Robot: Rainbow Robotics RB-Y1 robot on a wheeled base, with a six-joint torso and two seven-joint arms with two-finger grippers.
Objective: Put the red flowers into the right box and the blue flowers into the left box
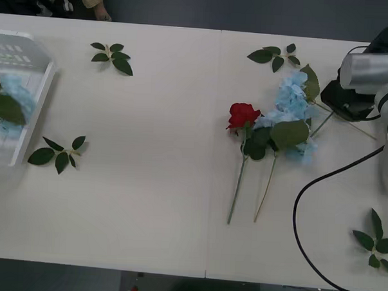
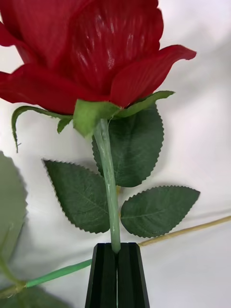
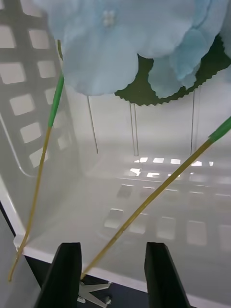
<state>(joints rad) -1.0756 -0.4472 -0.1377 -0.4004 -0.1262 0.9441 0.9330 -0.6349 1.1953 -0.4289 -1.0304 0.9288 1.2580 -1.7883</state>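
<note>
The right gripper [image 2: 117,250] clamps a red rose [image 2: 91,53] by its stem over the table [image 1: 166,202], so it should carry it slowly rightward, while the left gripper [image 3: 113,269] hangs open over the left box [image 3: 29,110].

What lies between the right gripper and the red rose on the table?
A blue flower lies between them, its leaves overlapping those of the rose. The right gripper, at the right side of the table, is shut on the stem of another rose.
</note>
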